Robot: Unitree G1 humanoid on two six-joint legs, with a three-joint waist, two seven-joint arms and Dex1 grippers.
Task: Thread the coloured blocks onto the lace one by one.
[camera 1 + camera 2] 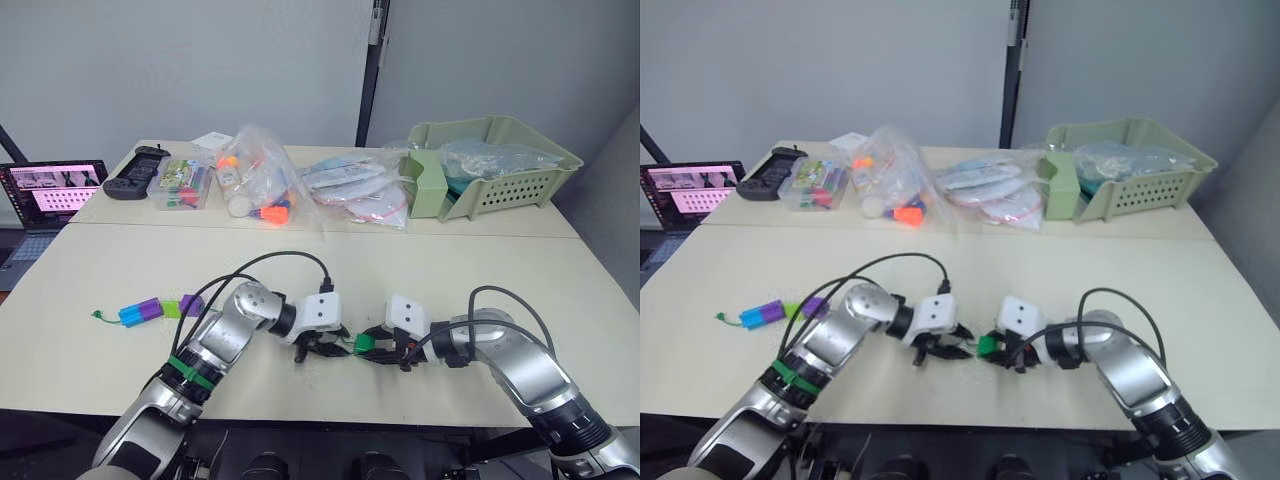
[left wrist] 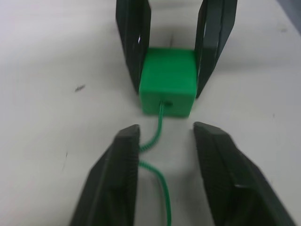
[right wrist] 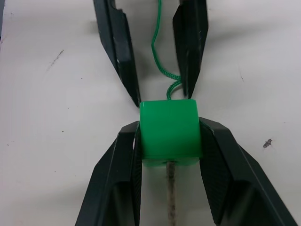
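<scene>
Your right end effector (image 3: pixel 170 141) grips the green block (image 3: pixel 170 132) between both fingers, low over the pale worktop (image 1: pixel 420 275) near its front edge. The lace (image 2: pixel 157 141) enters the hole in the block's face, and its stiff tip (image 3: pixel 171 193) sticks out the other side. Your left end effector (image 2: pixel 164 141) faces the block with fingers spread narrowly, gripping nothing; the lace touches one finger. Off to your left lie the blue, purple, lime and purple blocks (image 1: pixel 158 308) in a row on the worktop, well apart from both end effectors.
</scene>
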